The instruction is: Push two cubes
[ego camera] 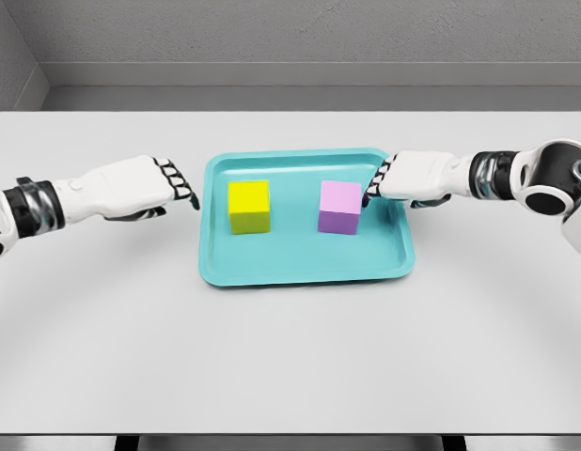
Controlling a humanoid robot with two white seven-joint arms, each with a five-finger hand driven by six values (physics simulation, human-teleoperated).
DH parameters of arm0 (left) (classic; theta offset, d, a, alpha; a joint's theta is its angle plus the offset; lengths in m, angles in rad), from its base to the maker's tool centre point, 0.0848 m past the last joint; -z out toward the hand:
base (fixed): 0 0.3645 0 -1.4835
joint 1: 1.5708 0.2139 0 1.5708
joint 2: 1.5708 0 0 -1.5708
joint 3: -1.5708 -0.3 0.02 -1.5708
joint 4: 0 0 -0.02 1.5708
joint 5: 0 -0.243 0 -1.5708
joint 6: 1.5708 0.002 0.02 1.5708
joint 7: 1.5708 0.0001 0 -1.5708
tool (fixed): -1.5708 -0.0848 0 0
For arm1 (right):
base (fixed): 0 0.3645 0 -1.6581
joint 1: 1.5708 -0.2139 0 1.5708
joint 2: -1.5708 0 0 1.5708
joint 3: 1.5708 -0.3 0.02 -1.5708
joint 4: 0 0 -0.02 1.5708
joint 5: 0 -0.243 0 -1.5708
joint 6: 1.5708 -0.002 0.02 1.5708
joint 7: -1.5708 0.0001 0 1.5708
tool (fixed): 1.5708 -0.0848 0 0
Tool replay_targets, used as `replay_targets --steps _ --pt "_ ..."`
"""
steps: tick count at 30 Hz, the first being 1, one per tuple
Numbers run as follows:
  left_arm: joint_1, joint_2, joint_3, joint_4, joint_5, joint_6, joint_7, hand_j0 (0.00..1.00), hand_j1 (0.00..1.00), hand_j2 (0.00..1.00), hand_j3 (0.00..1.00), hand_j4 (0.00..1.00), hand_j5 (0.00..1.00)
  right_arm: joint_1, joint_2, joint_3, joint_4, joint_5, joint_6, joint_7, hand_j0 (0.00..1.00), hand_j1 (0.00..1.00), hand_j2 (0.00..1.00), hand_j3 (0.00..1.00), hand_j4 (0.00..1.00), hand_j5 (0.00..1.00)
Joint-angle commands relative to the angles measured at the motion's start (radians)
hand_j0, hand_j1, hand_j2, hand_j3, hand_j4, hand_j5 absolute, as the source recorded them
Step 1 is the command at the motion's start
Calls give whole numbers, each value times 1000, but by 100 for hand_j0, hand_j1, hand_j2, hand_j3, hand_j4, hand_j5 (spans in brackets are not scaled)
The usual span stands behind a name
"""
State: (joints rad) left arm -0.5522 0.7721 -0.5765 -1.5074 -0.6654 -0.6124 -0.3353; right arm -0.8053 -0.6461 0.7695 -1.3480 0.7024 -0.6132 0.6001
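One tray [305,272], teal, sits mid-table on the white table [290,357]. Two cubes are in it: one yellow cube [249,206] in the left half, one pink cube [339,207] in the right half. They're side by side, well apart, both flat on the tray floor and square to its edges. Neither touches the rim.

Two hands are in view. The left hand [131,188] comes in from the left, palm side down, fingers stretched out and held together, tips pointing at the tray's left rim. The tips are just outside that rim, not touching the yellow cube. It holds nothing.

The right hand [413,177] comes in from the right and reaches over the tray's right rim. Its fingers are extended and close together, with the dark fingertips [373,186] right at the upper right edge of the pink cube. They look to be touching or just beside it; can't tell which. It grasps nothing.

Count: 1 tray, 2 cubes, 2 hands.
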Motion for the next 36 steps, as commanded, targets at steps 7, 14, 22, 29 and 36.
replay_targets --steps 7,14,22,29,36 --pt "-5 -30 -16 12 4 2 -25 65 65 65 65 65 65 -2 39 -1 32 6 2 11 77 77 77 77 77 77" --pt "-9 -47 -14 12 4 2 -39 65 65 65 65 65 65 -5 63 1 38 17 2 11 77 77 77 77 77 77" --pt "-9 -67 -16 19 4 2 -56 65 65 65 65 65 65 -5 85 2 36 25 2 11 77 77 77 77 77 77" --pt "-9 -91 -16 18 4 2 -68 65 65 65 65 65 65 -21 77 2 46 25 2 11 77 77 77 77 77 77" --pt "-20 -99 -16 19 4 2 -70 65 65 65 65 65 65 -21 77 2 59 32 2 11 77 77 77 77 77 77"
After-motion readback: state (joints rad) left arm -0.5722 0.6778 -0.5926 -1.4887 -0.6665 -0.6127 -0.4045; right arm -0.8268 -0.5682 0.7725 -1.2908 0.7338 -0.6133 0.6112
